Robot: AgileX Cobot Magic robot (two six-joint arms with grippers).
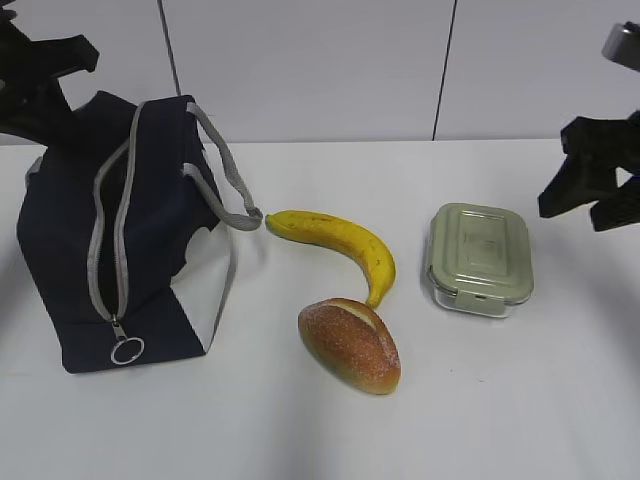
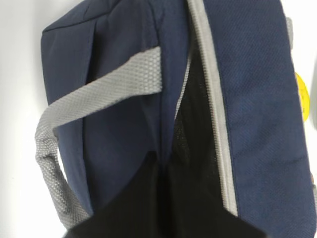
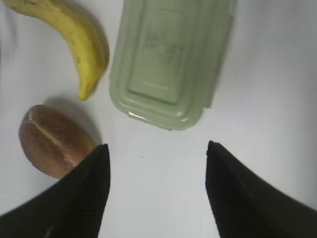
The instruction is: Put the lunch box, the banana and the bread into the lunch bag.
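Three items lie outside the lunch bag: banana, bread near its tip, lunch box apart on the right. Right gripper hangs open and empty before the box. Left gripper is closed on the bag's top edge, holding it up. Risk: opening appears narrow; items may snag unless it is widened

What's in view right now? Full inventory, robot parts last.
lunch bag: 1, navy with grey zipper and handles, white lower panel; left on the table, zipper part open.
banana: 1, yellow; centre, right of the bag.
bread: 1, golden-brown; in front of the banana.
lunch box: 1, sage-green lid, clear base; right of the banana, lid on.
table: 1, white.
left gripper: 1, black; shut, at the bag's zipper opening.
right gripper: 1, black; open, above the table near the lunch box, holding nothing.
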